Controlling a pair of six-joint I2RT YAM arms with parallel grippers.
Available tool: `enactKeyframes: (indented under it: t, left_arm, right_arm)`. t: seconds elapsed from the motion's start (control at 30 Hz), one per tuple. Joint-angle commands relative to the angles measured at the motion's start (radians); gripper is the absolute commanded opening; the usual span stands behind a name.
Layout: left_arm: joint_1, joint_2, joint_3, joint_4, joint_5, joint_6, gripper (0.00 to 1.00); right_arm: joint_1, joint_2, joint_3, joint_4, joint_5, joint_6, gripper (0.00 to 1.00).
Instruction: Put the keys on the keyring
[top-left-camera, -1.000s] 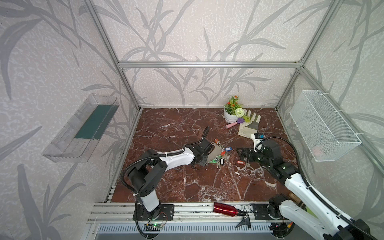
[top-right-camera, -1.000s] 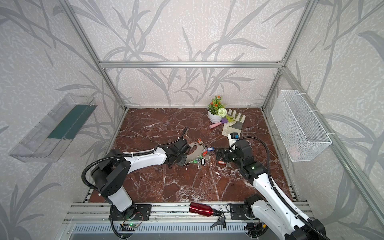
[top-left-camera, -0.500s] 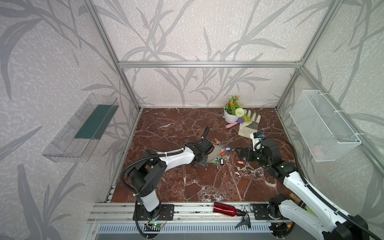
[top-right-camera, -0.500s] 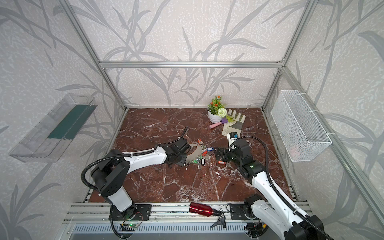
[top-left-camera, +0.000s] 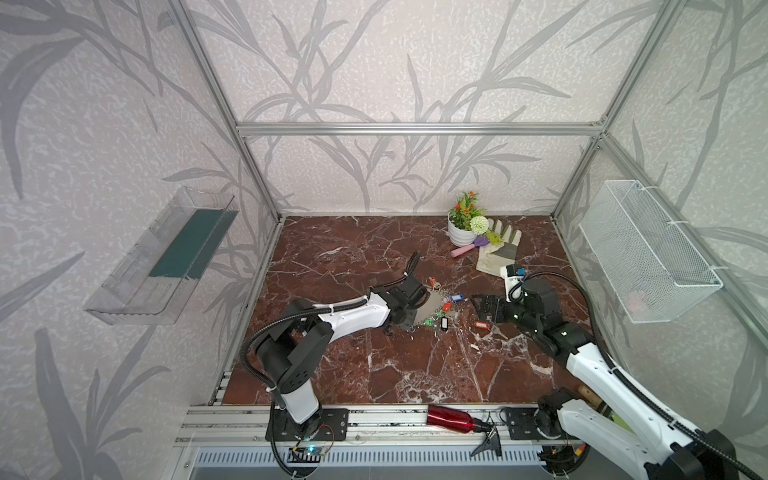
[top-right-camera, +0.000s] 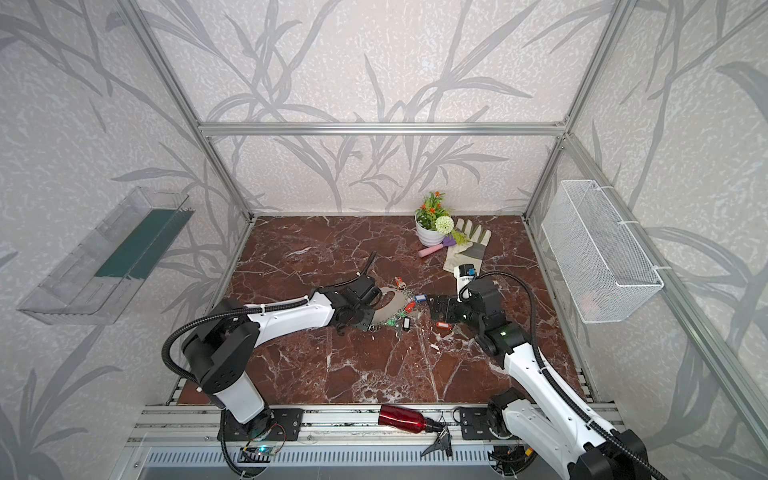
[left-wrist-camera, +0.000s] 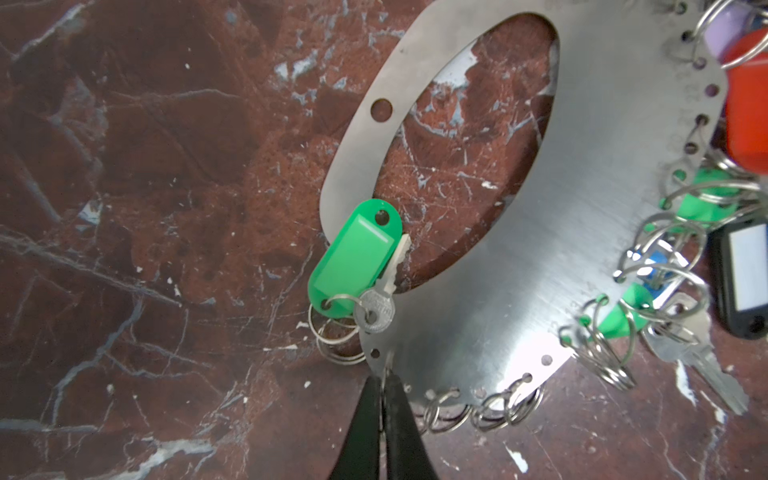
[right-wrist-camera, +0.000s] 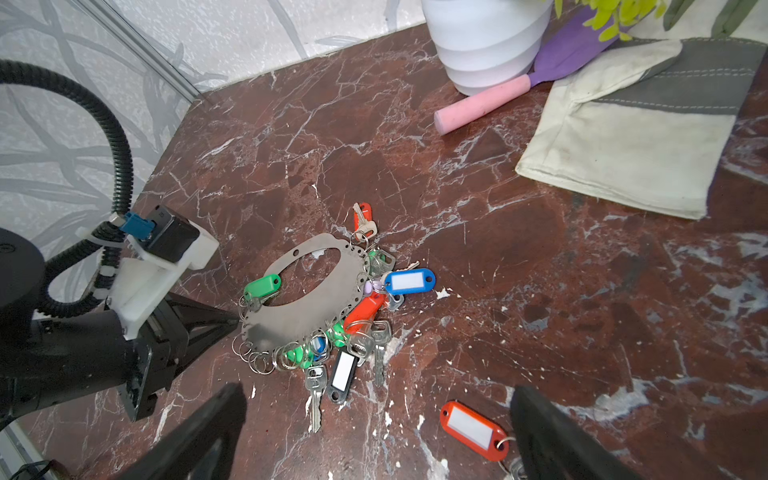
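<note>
Left wrist view: left tool tips pressed almost together, pinching the rim of the keyring. Keyring is a flat grey steel oval plate with a big cut-out, lying mid-desk. Green-tagged key lies across its inner edge. Right tool spread wide; loose red-orange key seen between its fingers, at 4 o'clock of the plate. Desk bare from 6 to 9 o'clock. Glove at 1 o'clock, well apart.

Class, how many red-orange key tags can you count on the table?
3. One tag lies loose on the table, apart from the metal plate; one among the keys on its edge; one at its far end. Others may hide underneath.
</note>
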Motion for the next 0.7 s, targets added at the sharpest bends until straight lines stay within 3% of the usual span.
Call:
enactKeyframes:
  t: [0.0,0.4,0.67]
  left_arm:
    - [0.0,0.011,0.022,-0.03,-0.03,-0.01,0.13]
    - [-0.001,0.006,0.018,-0.025,0.018,-0.001,0.19]
    - [-0.001,-0.191,-0.119,0.105,0.033,-0.047,0.24]
  right_arm:
    - [0.006,0.002,-0.011,0.022,-0.013,0.01,1.0]
    - [0.005,-0.016,-0.014,0.007,-0.007,0.008,1.0]
    - [0.039,0.001,-0.01,-0.005,0.046,-0.014,0.99]
